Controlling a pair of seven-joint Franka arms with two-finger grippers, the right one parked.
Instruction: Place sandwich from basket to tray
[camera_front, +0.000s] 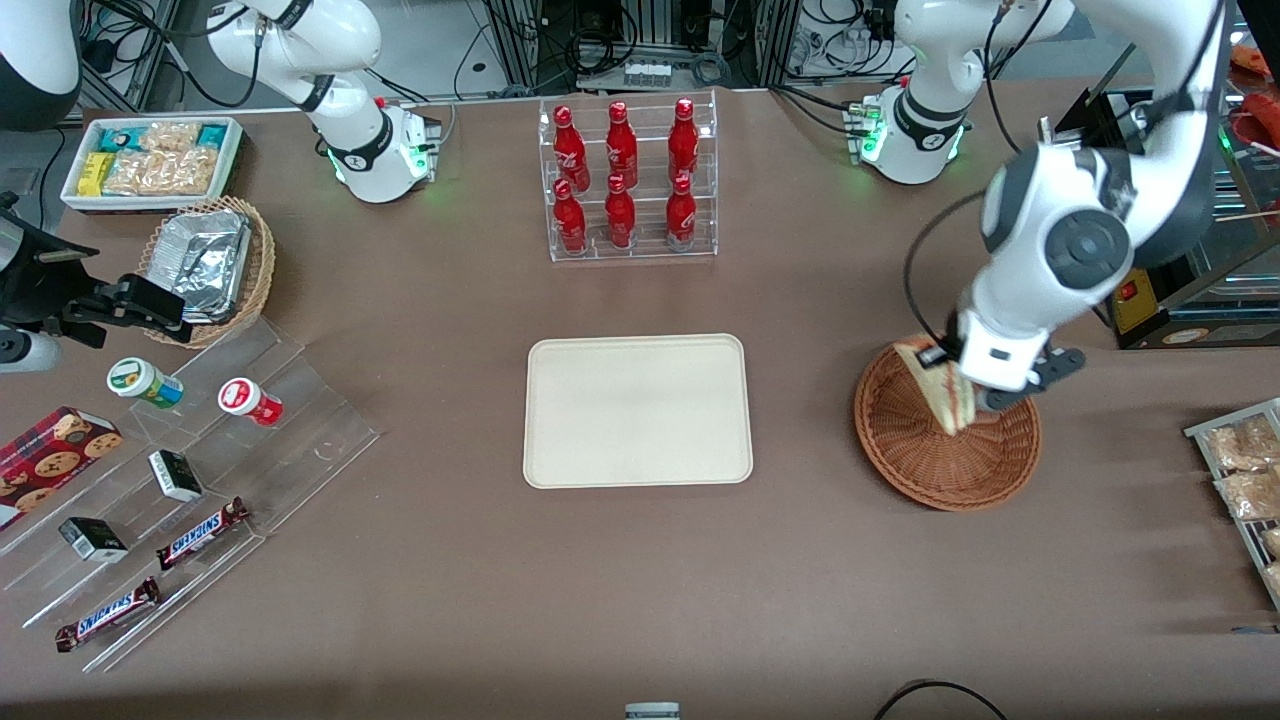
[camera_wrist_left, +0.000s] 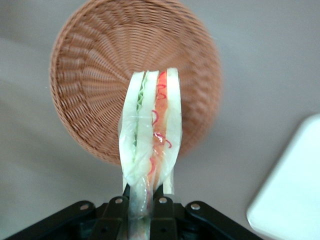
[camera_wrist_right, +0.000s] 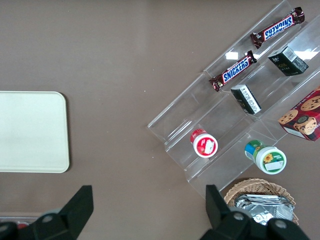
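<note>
Sandwich (camera_wrist_left: 150, 135) is clamped in my tool (camera_wrist_left: 142, 207), lifted just above the basket (camera_front: 945, 440) toward the working arm's end of the worktop; carrying it to the bare tray (camera_front: 638, 410) and releasing it remain.

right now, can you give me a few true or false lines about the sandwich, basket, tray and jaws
1. The gripper holds the sandwich, jaws shut on its wrapped end. True.
2. The sandwich lies flat in the basket. False: it is lifted, hanging above the basket.
3. The tray has nothing on it. True.
4. The sandwich is already over the tray. False: it is over the basket, which sits apart from the tray toward the working arm's end of the table.
5. The basket holds a second sandwich. False: no other item shows in it.
</note>
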